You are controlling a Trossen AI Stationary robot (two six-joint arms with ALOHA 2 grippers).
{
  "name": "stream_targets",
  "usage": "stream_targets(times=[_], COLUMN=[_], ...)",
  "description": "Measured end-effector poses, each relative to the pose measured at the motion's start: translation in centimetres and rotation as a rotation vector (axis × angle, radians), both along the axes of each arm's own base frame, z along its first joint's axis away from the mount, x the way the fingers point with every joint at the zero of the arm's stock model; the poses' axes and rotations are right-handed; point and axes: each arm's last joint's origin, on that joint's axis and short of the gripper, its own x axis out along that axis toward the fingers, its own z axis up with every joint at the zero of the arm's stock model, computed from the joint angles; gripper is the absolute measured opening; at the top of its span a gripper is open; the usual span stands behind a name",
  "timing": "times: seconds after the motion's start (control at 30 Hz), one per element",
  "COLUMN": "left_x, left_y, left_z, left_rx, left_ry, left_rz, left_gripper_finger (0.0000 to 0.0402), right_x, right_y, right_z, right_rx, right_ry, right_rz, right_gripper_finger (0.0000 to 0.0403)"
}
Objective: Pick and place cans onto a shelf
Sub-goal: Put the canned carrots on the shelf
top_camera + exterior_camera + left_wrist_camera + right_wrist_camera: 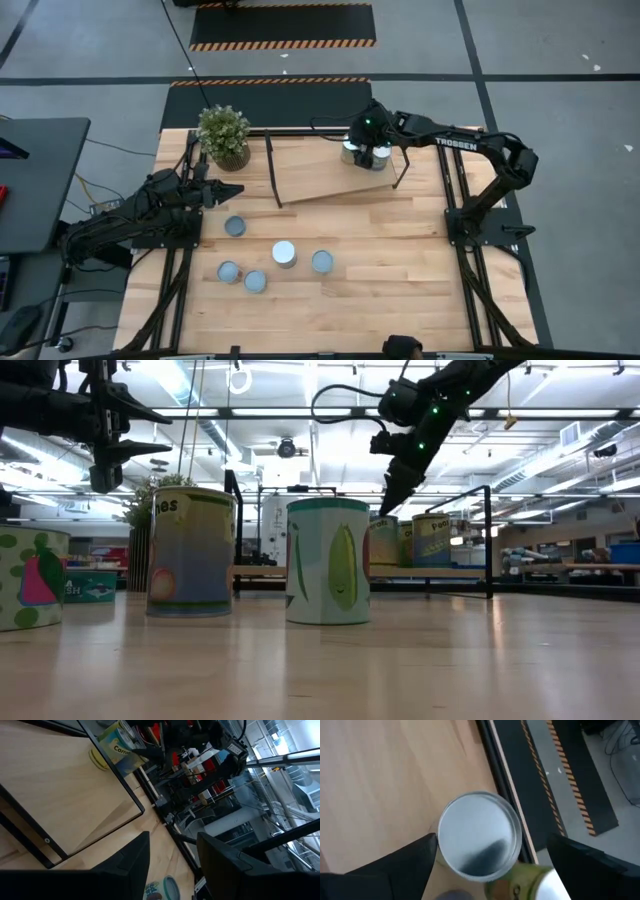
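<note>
Cans (367,153) already stand clustered on the shelf (320,172) at upper centre of the high view, under the right gripper (490,862), whose fingers are spread around one silvery top: placing looks done. Five cans wait lower centre; next calls for lifting clear. Left gripper (232,190), fingers apart, waits at left.

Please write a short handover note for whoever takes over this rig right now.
Right gripper: open, over the cans on the shelf at its far right corner; the can under it stands between the fingers, not gripped.
Left gripper: open, empty, raised at the table's left beside the potted plant.
Done: a cluster of cans on the shelf, partly hidden by the arm, so the count is unclear.
Left: five cans on the table in front of the shelf.
</note>
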Motion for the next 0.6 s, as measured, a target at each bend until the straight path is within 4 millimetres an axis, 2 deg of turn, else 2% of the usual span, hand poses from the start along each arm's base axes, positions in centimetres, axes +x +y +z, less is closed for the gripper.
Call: stream_targets(times=[0.13,0.37,0.43,0.6], left_x=[0.0,0.0,0.0,0.0], left_y=[0.0,0.0,0.0,0.0], left_z=[0.0,0.0,0.0,0.0], left_rx=[0.001,0.004,0.02,0.025], left_ry=[0.0,0.001,0.005,0.006], left_rz=[0.0,-0.001,0.0,0.003], left_gripper_finger=[0.0169,0.0169,0.0169,0.0169], right_x=[0.2,1.6,2.1,3.0], right_y=[0.2,1.4,1.3,0.5], right_z=[0.8,1.4,0.8,-1.5], right_rx=[-0.001,-0.062,-0.062,-0.137], right_ry=[0.002,-0.034,-0.029,0.109], right_rz=[0.004,0.068,0.077,0.055], right_gripper_finger=[0.038,0.0375,0.0375,0.0375])
